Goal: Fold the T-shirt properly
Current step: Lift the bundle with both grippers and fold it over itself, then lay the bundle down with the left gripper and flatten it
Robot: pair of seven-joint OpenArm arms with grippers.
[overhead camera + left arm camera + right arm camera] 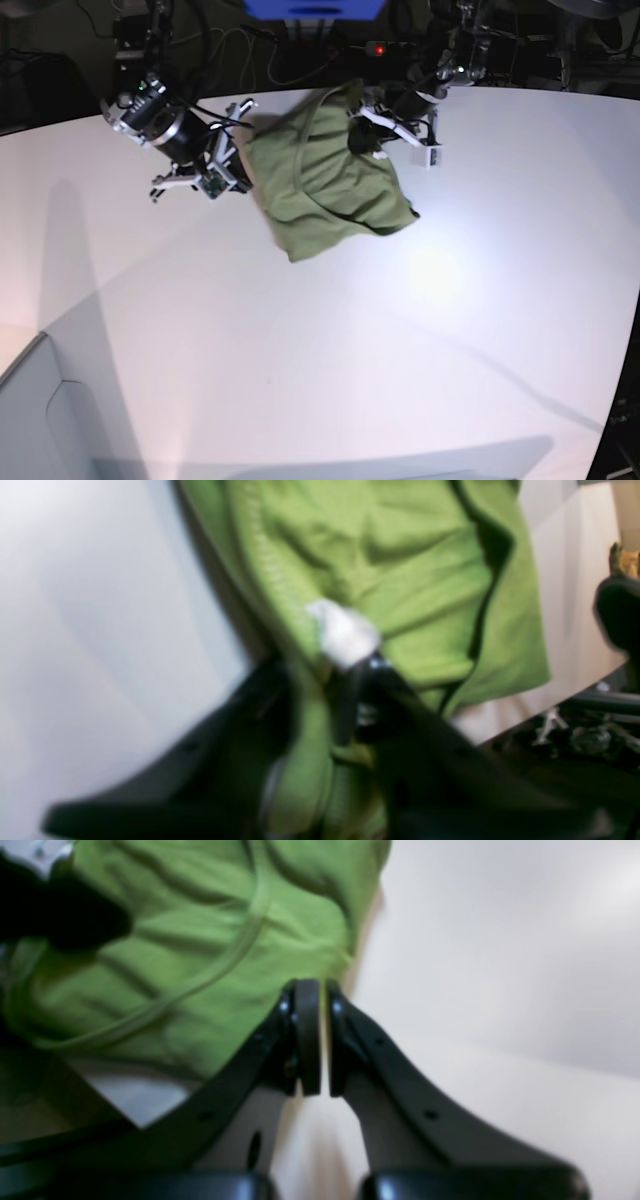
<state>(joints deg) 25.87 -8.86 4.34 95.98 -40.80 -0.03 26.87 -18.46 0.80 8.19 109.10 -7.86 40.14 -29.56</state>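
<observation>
Fingers of both grippers (320, 690) (320, 1035) pinch the T-shirt (330, 185) above the table (300, 350).

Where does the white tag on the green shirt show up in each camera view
Left wrist: white tag at centre, just above the left gripper.
Right wrist: tag not visible.
Base: a small white patch at the left gripper's fingertips.
Shared landmark: the T-shirt, which shows in all three views.

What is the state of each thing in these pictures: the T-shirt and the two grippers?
T-shirt: bunched and wrinkled, lifted between both arms, not folded flat.
Left gripper: shut on the T-shirt, near its white tag.
Right gripper: shut on the T-shirt's edge.
Table: white, under the T-shirt.
</observation>
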